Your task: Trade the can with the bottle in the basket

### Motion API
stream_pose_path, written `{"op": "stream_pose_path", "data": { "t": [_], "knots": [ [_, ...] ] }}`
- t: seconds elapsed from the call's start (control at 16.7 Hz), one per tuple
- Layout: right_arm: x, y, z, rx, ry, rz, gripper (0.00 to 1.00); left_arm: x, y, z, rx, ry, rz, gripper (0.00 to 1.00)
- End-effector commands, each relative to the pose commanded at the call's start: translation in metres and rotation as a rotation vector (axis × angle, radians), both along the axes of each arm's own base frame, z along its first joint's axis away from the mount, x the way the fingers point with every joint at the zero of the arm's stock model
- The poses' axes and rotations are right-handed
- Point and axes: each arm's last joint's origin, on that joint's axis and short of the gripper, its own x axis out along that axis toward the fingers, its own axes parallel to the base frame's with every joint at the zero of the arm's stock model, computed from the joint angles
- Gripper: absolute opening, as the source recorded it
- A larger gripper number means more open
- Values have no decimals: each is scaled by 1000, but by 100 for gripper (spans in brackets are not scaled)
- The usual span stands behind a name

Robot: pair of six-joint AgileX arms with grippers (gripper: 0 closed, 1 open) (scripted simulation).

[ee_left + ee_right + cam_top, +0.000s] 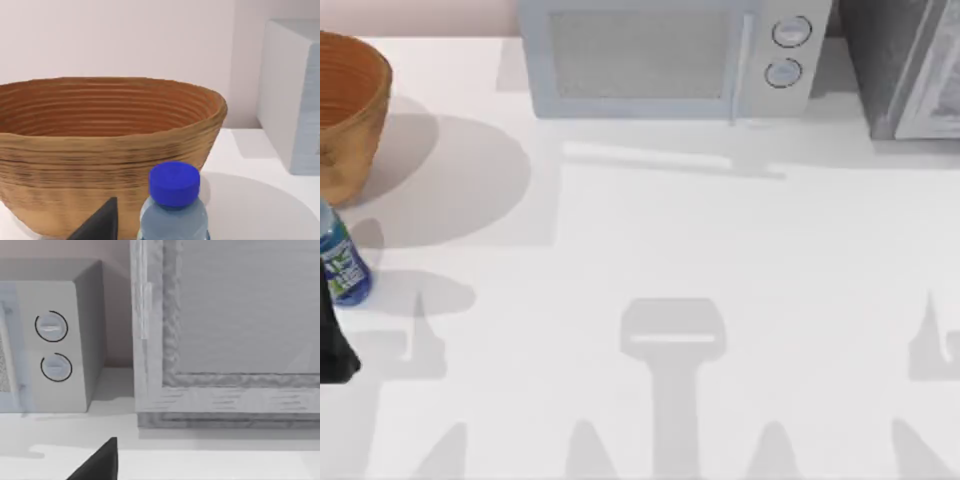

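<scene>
The bottle [342, 262] is seen upright on the counter [720, 280] beside the basket [348, 110], at the left hand [332, 345], whose closure cannot be told, presumably for loading into the basket.

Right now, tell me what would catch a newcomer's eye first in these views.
The big woven basket at the table's far left corner stands out first. Just in front of it stands the blue-capped bottle, upright, with the left hand close beside it. A grey microwave sits along the back edge.
</scene>
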Motion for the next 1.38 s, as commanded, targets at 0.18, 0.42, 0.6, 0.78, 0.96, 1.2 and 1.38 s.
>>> {"op": "stream_pose_path", "data": {
  "t": [0.18, 0.42, 0.6, 0.78, 0.96, 1.2, 1.38],
  "knots": [
    [0, 0, 0, 0, 0, 0, 100, 0, 0, 1, 1, 10, 0, 100],
    [0, 0, 0, 0, 0, 0, 100, 4, 2, 18, 9, 141, -7, 100],
    [0, 0, 0, 0, 0, 0, 100, 14, 4, 47, 16, 296, -24, 100],
    [0, 0, 0, 0, 0, 0, 100, 38, 8, 86, 16, 460, -48, 100],
    [0, 0, 0, 0, 0, 0, 100, 79, 17, 126, 6, 618, -77, 100],
    [0, 0, 0, 0, 0, 0, 100, 159, 38, 161, -22, 814, -113, 100],
    [0, 0, 0, 0, 0, 0, 100, 225, 62, 161, -53, 953, -136, 100]
  ]
}}
